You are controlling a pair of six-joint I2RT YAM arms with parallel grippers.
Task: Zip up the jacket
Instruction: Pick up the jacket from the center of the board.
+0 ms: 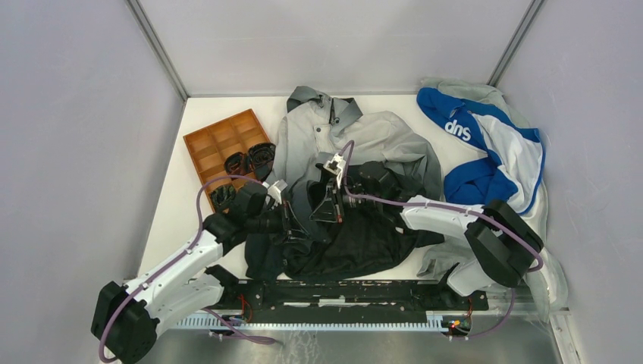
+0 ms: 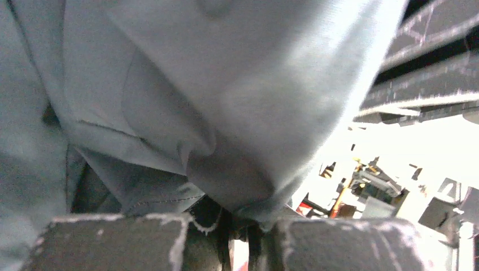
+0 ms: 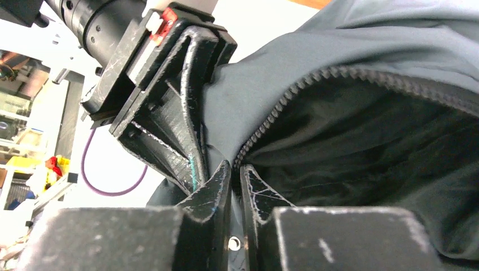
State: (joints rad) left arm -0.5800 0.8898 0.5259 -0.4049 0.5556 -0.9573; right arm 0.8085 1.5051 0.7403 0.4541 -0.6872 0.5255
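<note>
The jacket (image 1: pixel 356 144) lies mid-table, light grey at the collar and black at the hem. Both grippers meet over its dark lower front. My left gripper (image 1: pixel 296 208) is shut on a fold of the jacket's grey fabric (image 2: pixel 226 84), which fills the left wrist view above the gripper (image 2: pixel 243 226). My right gripper (image 1: pixel 328 206) is slightly open at the jacket's edge right at the zipper teeth (image 3: pixel 271 121); its fingertips (image 3: pixel 220 175) are at the cloth where the teeth begin. The left gripper (image 3: pixel 195 135) shows close beside it, touching the same fold. No zipper slider is visible.
An orange compartment tray (image 1: pixel 220 136) with black parts stands at the back left. A blue-and-white garment (image 1: pixel 485 144) lies at the back right over a plain grey one (image 1: pixel 550 288). A black rail (image 1: pixel 341 292) runs along the near edge.
</note>
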